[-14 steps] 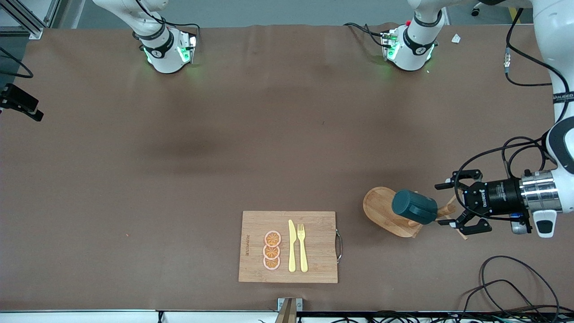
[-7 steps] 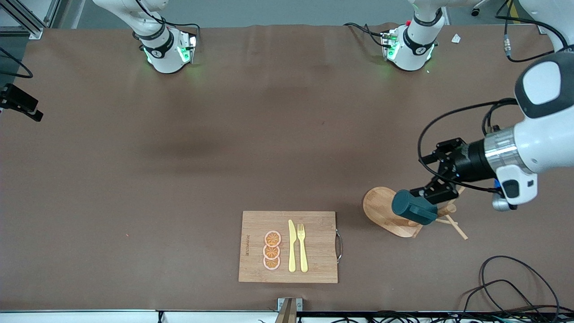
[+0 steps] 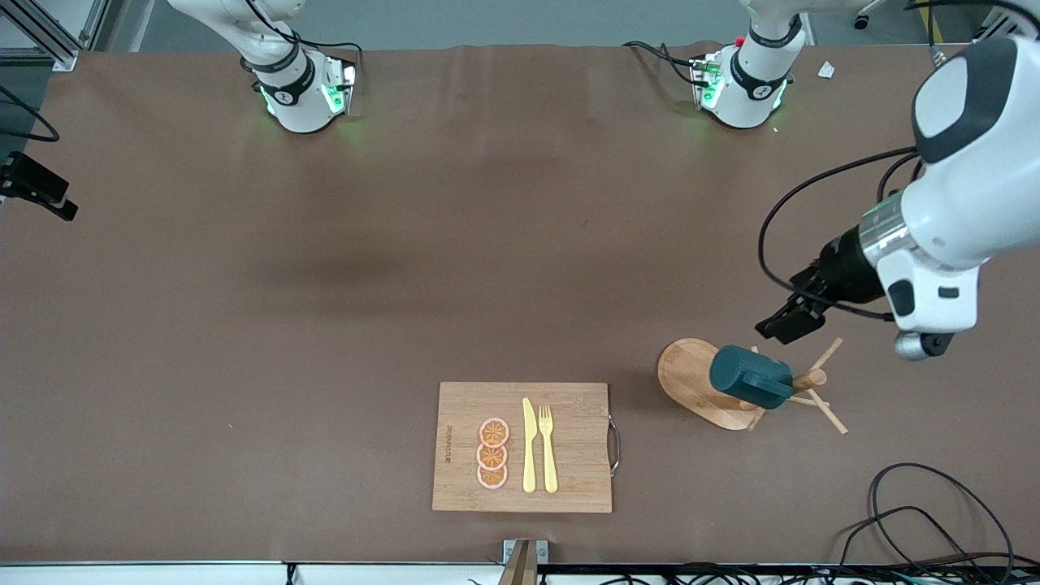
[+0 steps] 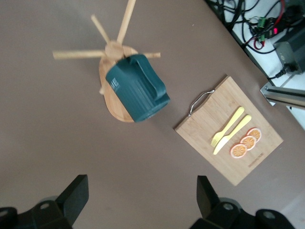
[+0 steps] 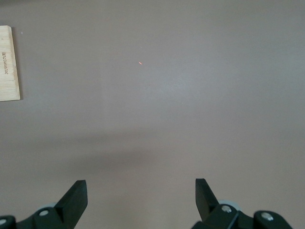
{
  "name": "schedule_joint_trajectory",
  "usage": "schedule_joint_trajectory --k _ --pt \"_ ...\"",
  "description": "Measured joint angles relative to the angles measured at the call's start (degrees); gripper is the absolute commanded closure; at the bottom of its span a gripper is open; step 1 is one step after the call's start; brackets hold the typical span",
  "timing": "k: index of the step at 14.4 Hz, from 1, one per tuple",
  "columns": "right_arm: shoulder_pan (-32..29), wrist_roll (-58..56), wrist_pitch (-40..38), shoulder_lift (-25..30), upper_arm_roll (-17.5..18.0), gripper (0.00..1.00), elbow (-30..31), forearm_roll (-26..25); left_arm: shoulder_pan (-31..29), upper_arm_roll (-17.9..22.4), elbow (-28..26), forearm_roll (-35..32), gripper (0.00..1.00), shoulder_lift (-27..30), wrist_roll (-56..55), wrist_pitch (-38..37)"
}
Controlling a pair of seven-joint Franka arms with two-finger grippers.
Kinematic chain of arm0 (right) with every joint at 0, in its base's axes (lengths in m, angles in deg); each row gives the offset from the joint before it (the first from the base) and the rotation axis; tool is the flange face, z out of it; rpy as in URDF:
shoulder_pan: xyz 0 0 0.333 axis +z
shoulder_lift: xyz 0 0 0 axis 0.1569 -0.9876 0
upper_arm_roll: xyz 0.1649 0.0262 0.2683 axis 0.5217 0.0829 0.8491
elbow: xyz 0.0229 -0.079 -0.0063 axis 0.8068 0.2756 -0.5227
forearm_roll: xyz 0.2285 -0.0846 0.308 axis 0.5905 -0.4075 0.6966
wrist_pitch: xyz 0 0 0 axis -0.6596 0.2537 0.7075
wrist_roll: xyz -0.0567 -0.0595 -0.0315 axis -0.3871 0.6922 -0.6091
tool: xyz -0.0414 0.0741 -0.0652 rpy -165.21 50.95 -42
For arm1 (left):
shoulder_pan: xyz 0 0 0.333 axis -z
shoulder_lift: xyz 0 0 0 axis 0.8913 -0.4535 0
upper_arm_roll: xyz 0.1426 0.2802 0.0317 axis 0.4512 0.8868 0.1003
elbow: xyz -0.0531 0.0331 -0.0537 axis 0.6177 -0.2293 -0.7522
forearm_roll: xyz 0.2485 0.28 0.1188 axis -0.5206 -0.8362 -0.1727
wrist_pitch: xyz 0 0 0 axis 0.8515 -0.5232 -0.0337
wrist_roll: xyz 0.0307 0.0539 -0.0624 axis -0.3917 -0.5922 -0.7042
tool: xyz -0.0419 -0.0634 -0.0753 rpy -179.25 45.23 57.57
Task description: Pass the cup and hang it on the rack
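L arm is seen reaching in from the right edge of the front view, forearm angled down toward the frame's centre; the left tool (image 3: pixel 786 322) is held up over bare table (image 3: pixel 406 244) just above the rack (image 3: pixel 699 382) in the frame, fingers (image 4: pixel 76 193) spread wide, nothing gripped. The cup (image 3: pixel 751 377) is hung on the rack at lower right of the front view, tipped on its side, long axis approx. level, closed bottom turned toward the frame's centre. R arm is parked; the right tool (image 5: pixel 140 198) is held wide open over bare table, empty. A cutting board (image 3: pixel 524 447) w/ knife, fork and orange slices is seen at bottom centre.
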Motion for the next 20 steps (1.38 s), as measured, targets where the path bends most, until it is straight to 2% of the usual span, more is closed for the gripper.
schedule_joint_trajectory --k 2,6,9,11,20 --pt "0.00 0.00 0.03 0.00 0.00 0.00 0.01 0.00 -0.40 0.97 -0.26 -0.89 0.00 2.49 8.33 -2.77" --pt "0.00 0.00 0.87 -0.01 0.01 0.00 0.40 0.00 -0.75 5.54 -2.24 -1.04 0.00 7.45 23.82 -7.09" --pt "0.00 0.00 2.72 -0.06 0.00 0.00 1.55 0.15 -1.01 8.42 -5.96 -2.45 0.00 11.67 34.59 -8.42" --pt "-0.12 0.00 4.22 -0.07 -0.08 0.00 2.02 0.18 -1.23 8.94 -8.28 -5.21 0.00 13.81 40.22 -8.66" --pt "-0.36 0.00 5.31 -0.07 -0.24 0.00 2.05 0.55 -1.24 8.94 -17.32 -6.54 0.00 20.59 46.31 -9.92"
